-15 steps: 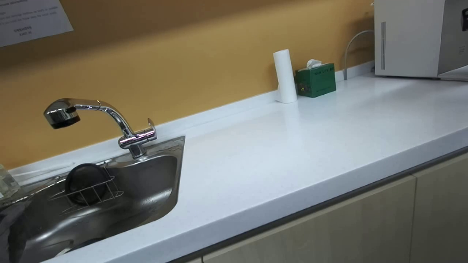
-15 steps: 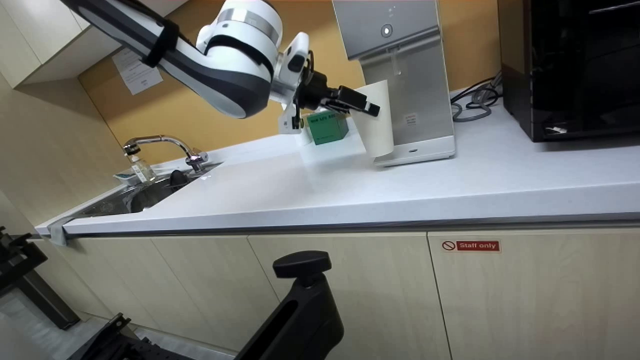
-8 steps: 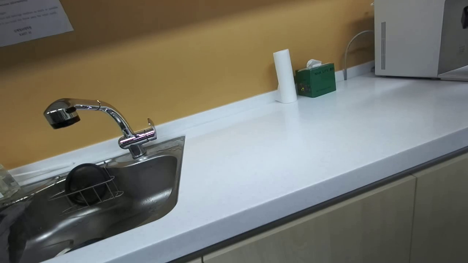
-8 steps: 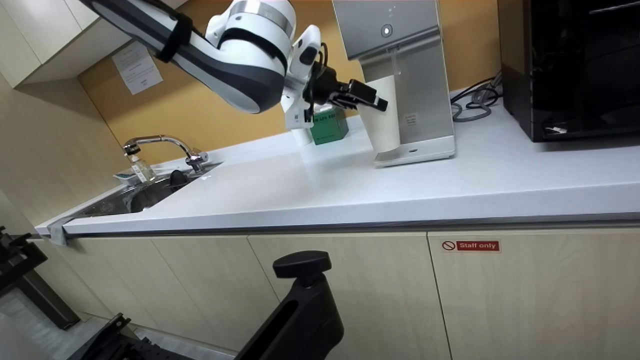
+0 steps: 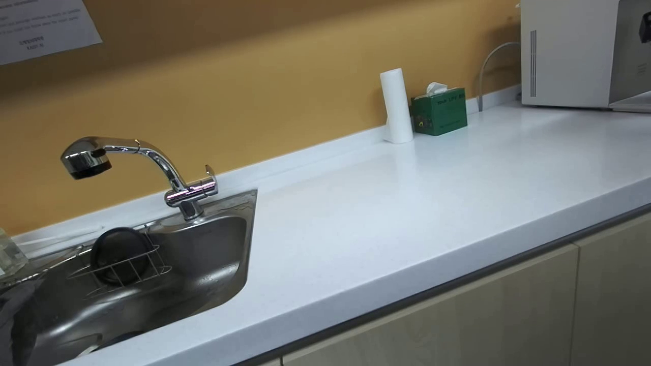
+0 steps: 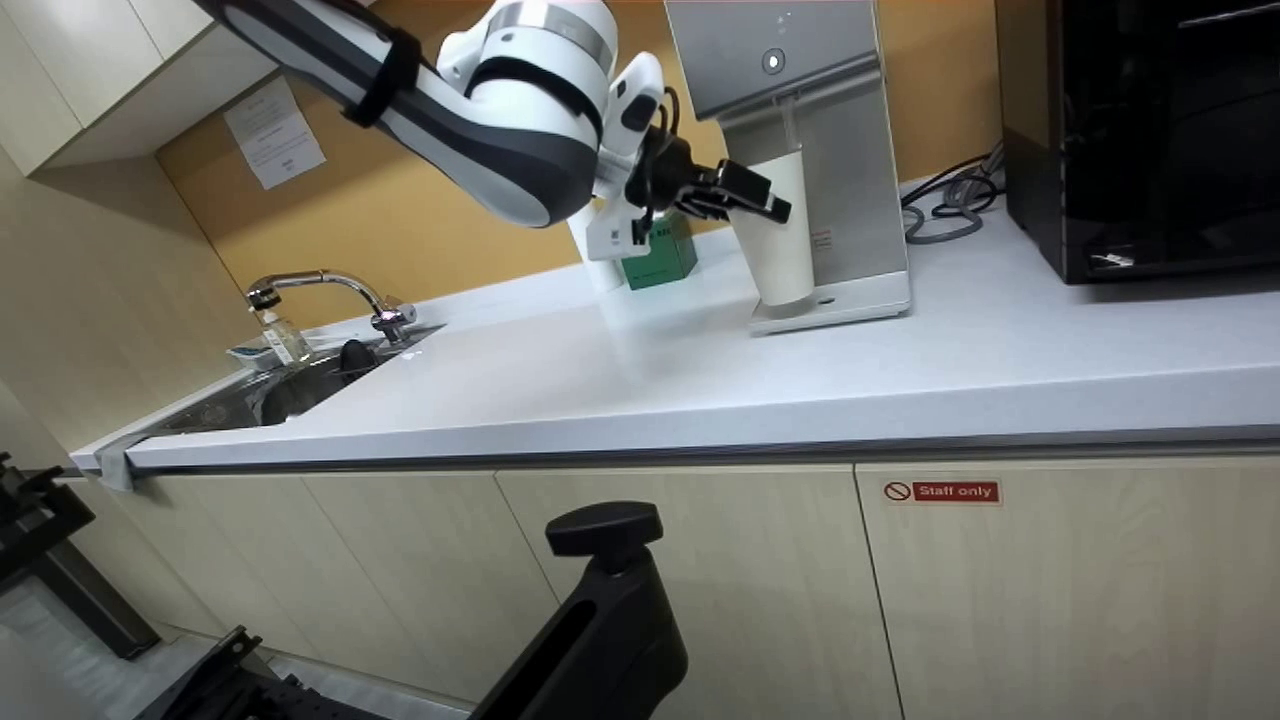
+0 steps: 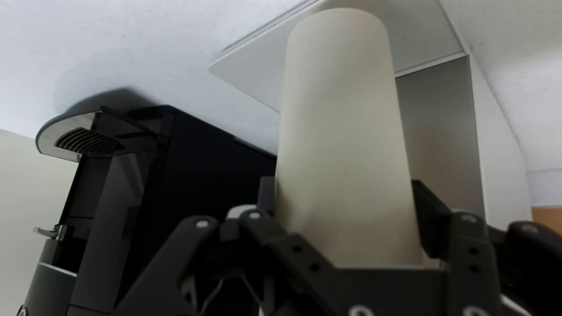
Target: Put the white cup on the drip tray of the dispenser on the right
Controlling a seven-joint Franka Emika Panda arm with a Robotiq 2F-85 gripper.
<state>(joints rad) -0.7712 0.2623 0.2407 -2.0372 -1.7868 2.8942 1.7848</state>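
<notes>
The white cup (image 6: 778, 250) is plain and tapered, wide rim up, tilted slightly in an exterior view. My gripper (image 6: 772, 205) is shut on it near the rim. In the wrist view the two fingers (image 7: 344, 204) press on both sides of the cup (image 7: 340, 123). The silver dispenser (image 6: 850, 190) stands behind the cup; its side also shows in an exterior view (image 5: 567, 56). The cup's base is over the drip tray (image 6: 868, 297), near its left end; I cannot tell whether it touches. The tray also shows in the wrist view (image 7: 250, 72), partly hidden by the cup.
A narrow white cylinder (image 5: 397, 107) and a green tissue box (image 5: 441, 112) stand by the wall. A black machine (image 6: 1150, 150) stands right of the dispenser, with cables (image 6: 960, 200) between. A sink (image 5: 224, 264) with a faucet (image 5: 152, 152) is at the counter's left.
My arm and gripper have moved right with the cup. The cup went from beside the dispenser's front left corner to over the drip tray. The gripper stays shut on it.
</notes>
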